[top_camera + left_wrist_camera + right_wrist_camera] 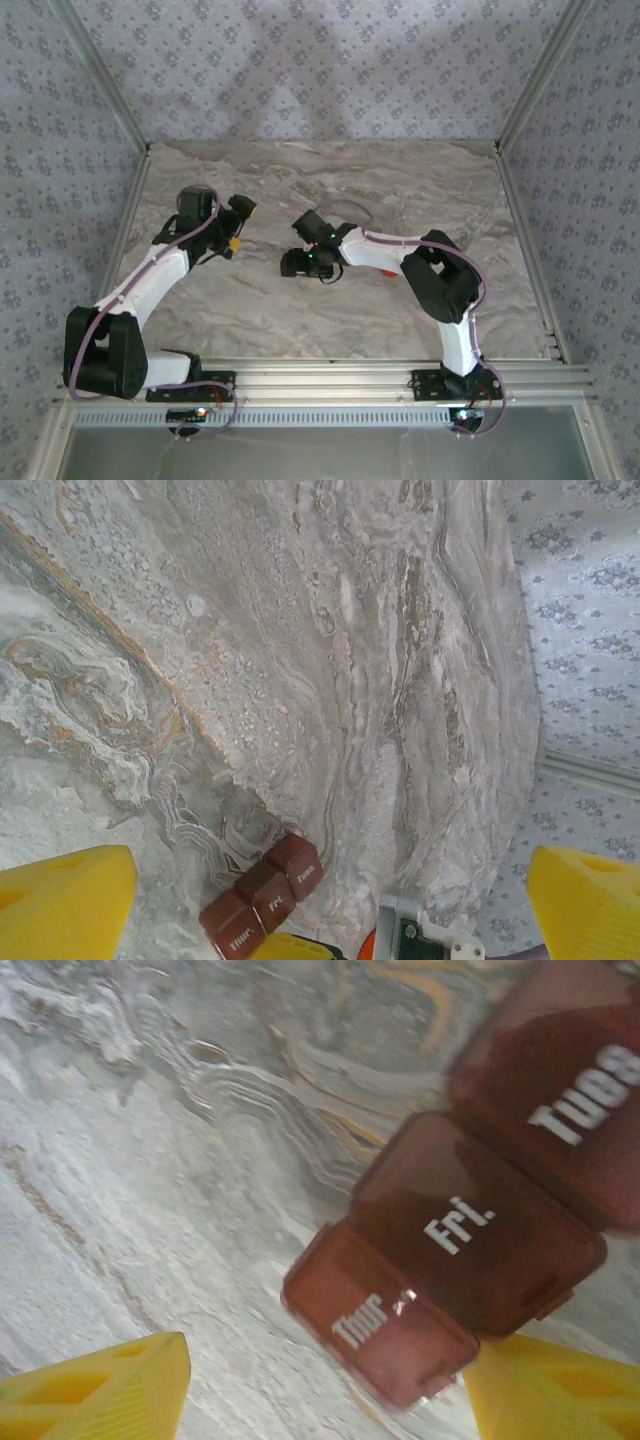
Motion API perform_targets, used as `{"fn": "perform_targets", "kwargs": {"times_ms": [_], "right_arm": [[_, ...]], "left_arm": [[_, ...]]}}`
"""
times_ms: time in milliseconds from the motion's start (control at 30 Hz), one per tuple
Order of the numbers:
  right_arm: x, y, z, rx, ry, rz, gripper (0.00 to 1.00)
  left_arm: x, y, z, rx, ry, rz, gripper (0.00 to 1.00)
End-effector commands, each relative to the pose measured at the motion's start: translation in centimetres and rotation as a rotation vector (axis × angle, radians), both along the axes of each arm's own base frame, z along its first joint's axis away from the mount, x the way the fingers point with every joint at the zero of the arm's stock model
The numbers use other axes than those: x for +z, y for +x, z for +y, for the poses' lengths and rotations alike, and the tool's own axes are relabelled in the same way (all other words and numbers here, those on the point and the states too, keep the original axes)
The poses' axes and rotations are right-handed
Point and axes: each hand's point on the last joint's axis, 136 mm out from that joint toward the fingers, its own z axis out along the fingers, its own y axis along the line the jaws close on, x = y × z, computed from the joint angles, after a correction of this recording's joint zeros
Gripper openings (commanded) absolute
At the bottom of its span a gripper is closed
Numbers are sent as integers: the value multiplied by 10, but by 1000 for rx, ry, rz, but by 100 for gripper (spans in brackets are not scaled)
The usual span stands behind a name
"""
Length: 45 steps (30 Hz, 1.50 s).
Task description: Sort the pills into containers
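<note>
The right gripper has its yellow fingers spread. The container strip lies on the table between them, and its "Thur" end reaches back towards the palm. That end sits close against one finger, while a wide stretch of bare marble separates it from the other. Whether that near finger actually touches the strip cannot be told from this close, blurred view. Three reddish-brown cells show here, marked "Thur", "Fri." and "Tues", all with their lids down.

The left gripper is spread as wide as it goes, with nothing between its fingers but the table. Its camera catches the same container strip small and low between the fingers, near the palm side, with the same three labels. It also shows a patterned wall beyond the table edge.

From above, the left gripper and right gripper face each other near the middle of the table, close but apart. The strip itself cannot be made out there.
</note>
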Motion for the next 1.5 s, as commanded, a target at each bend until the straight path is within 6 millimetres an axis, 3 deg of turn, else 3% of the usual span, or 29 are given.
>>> {"fn": "perform_targets", "kwargs": {"times_ms": [0,167,267,400,500,667,833,1067,1467], "right_arm": [[11,4,26,17,41,7,74],[25,22,67,67,122,-19,73],[37,25,75,109,153,-23,72],[61,32,51,110,157,-89,72],[75,49,25,111,140,-154,72],[67,94,-6,98,116,-181,72],[48,118,-14,107,98,-158,72],[23,121,-8,118,106,-122,71],[15,86,-5,162,155,-62,67]], "left_arm": [[23,4,1,-10,-21,-62,100],[24,6,8,8,-24,-65,100],[27,5,14,25,-24,-68,100],[35,5,26,52,-22,-86,100],[37,3,29,57,-27,-88,100],[36,-2,28,57,-40,-83,100],[30,-5,24,57,-41,-67,100],[22,-5,7,30,-35,-49,100],[17,-4,-3,19,-41,-41,100]]}}
